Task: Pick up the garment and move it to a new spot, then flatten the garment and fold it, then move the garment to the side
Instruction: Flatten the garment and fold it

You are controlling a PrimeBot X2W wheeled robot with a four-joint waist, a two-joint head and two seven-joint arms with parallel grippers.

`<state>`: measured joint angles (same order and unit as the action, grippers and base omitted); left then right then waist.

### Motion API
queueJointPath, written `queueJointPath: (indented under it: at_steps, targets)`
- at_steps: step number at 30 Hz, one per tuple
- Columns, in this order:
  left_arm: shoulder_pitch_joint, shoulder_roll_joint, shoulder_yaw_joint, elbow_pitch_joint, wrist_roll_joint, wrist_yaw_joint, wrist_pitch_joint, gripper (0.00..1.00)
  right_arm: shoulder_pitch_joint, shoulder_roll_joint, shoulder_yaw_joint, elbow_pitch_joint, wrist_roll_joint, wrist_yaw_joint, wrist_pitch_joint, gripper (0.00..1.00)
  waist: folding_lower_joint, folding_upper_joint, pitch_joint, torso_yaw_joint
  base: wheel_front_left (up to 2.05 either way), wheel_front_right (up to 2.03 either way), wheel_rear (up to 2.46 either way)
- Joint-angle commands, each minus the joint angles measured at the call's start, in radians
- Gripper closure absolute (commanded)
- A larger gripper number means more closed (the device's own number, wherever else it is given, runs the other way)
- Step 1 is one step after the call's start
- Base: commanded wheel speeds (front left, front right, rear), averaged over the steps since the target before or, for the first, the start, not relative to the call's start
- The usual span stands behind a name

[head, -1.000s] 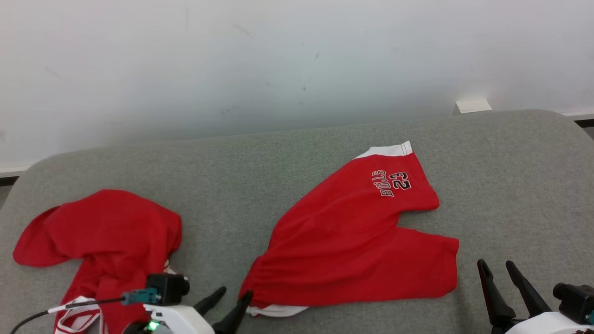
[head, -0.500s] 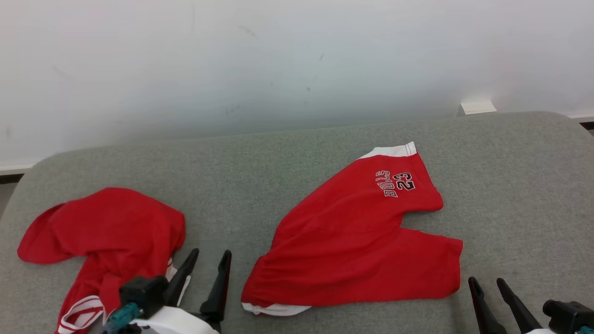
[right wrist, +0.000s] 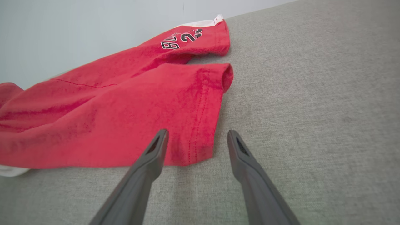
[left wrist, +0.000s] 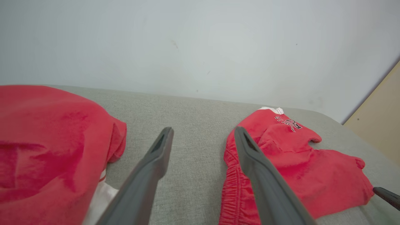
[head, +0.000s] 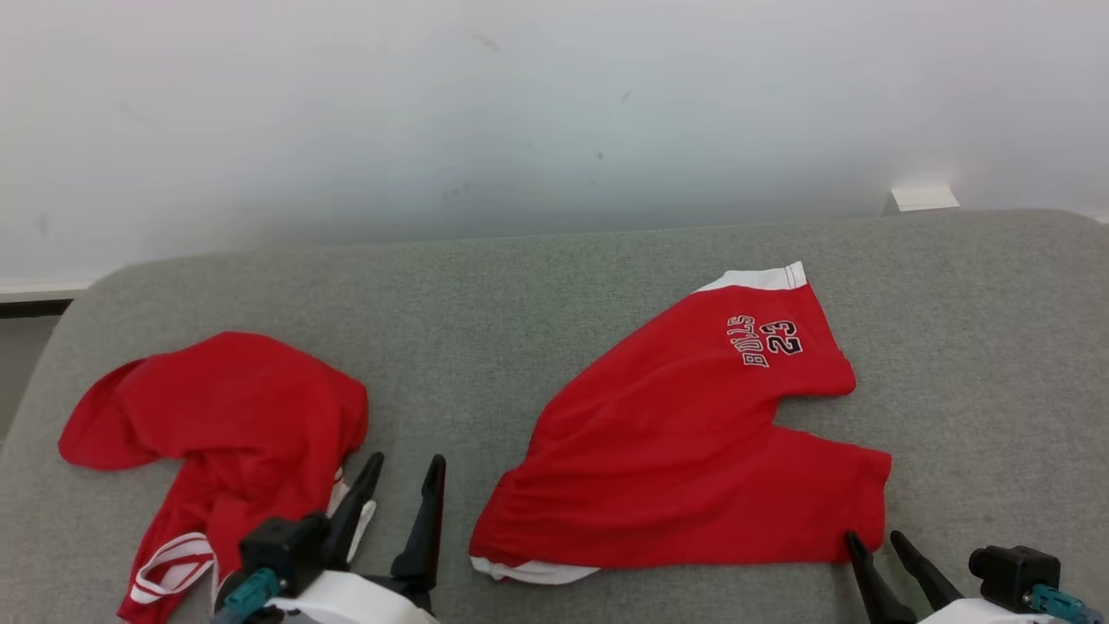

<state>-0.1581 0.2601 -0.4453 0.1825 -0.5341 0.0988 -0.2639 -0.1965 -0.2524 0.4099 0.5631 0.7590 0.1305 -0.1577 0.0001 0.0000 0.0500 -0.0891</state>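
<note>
Grey cushion [head: 485,347] (red shorts [head: 693,451], red top [head: 234,416])

Shorts [head: 684,451]: red, with a white hem band, a white waistband edge and black-and-white lettering.
Second garment [head: 225,416]: red, white trim striped red.
Padded surface [head: 520,312]: flecked grey weave.
Wall [head: 520,113]: off-white, a few dark specks.

Grey fabric surface [head: 554,286] against white wall [head: 433,104]; small pale block [head: 924,198], perhaps a bracket

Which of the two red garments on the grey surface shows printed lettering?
The shorts on the right, spread out: black-and-white lettering and a number sit near the white hem. The crumpled garment on the left shows none.
</note>
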Motion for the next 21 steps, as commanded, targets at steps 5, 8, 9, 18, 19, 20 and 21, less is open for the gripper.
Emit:
queueJointPath:
  at_steps: [5,8,9,18,19,20,21]
  targets:
    - [0.018,-0.032,0.040,0.025,0.042,-0.035,0.000,0.00,-0.033,-0.013,0.028,0.048,0.034,0.000,-0.020,1.00,-0.0001,0.0000,-0.001,0.035,0.00,0.00,0.00]
    - [0.026,-0.047,0.056,0.039,0.059,-0.051,-0.001,0.00,-0.016,-0.026,0.023,0.034,0.052,0.000,-0.040,1.00,-0.0001,0.0000,-0.010,0.048,0.00,0.00,0.00]
    - [0.028,-0.050,0.062,0.043,0.064,-0.056,-0.001,0.00,-0.007,-0.028,0.020,0.020,0.062,0.000,-0.044,1.00,-0.0001,0.0000,-0.012,0.050,0.00,0.00,0.00]
    - [0.030,-0.084,0.095,0.062,0.093,-0.089,0.000,0.00,-0.055,-0.061,0.040,-0.188,0.171,0.000,0.022,1.00,-0.0001,0.0000,-0.004,0.066,0.00,0.00,0.00]
    - [0.022,-0.089,0.097,0.064,0.101,-0.093,0.000,0.00,-0.073,-0.071,0.044,-0.209,0.184,0.000,0.041,1.00,-0.0001,0.0000,0.004,0.072,0.00,0.00,0.00]
    - [0.015,-0.094,0.098,0.065,0.105,-0.097,-0.001,0.00,-0.094,-0.084,0.049,-0.223,0.191,0.000,0.058,1.00,-0.0001,0.0000,0.013,0.079,0.00,0.00,0.00]
    - [0.007,-0.100,0.098,0.068,0.110,-0.101,-0.001,0.00,-0.116,-0.091,0.051,-0.230,0.204,0.000,0.075,1.00,-0.0001,0.0000,0.022,0.088,0.00,0.00,0.00]
